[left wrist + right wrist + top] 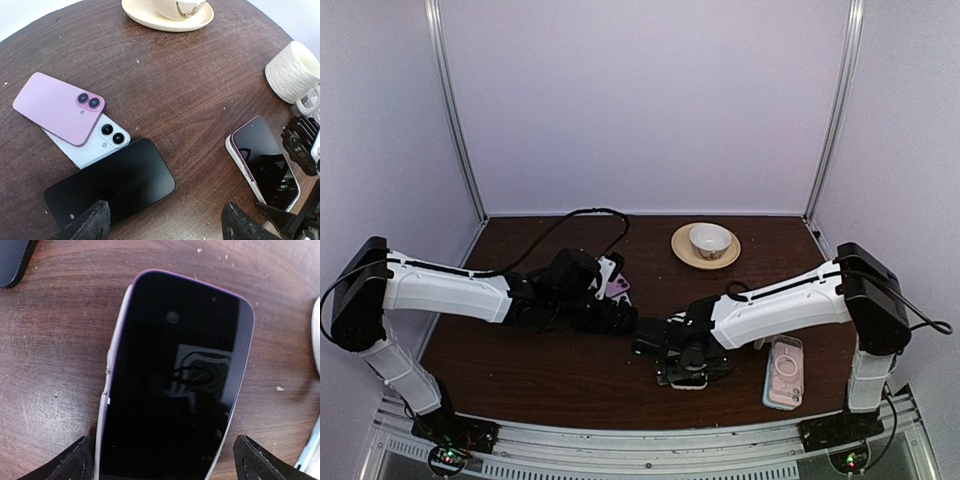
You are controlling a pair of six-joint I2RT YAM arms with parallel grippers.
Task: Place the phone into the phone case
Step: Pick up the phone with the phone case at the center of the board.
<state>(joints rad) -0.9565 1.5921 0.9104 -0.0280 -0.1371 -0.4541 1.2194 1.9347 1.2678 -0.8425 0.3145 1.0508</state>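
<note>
Dark wooden table (190,100), purple-edged phone (175,390), black screen up

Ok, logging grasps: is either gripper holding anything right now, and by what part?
Nothing. The left gripper hangs open; the right gripper straddles the purple-edged phone, unclamped.

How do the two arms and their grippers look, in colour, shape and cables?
Both arms have white, rounded shells, left arm and right arm, with black joints. A black cable runs from the left one. The left gripper and right gripper have black, wedge-shaped fingers.
</note>
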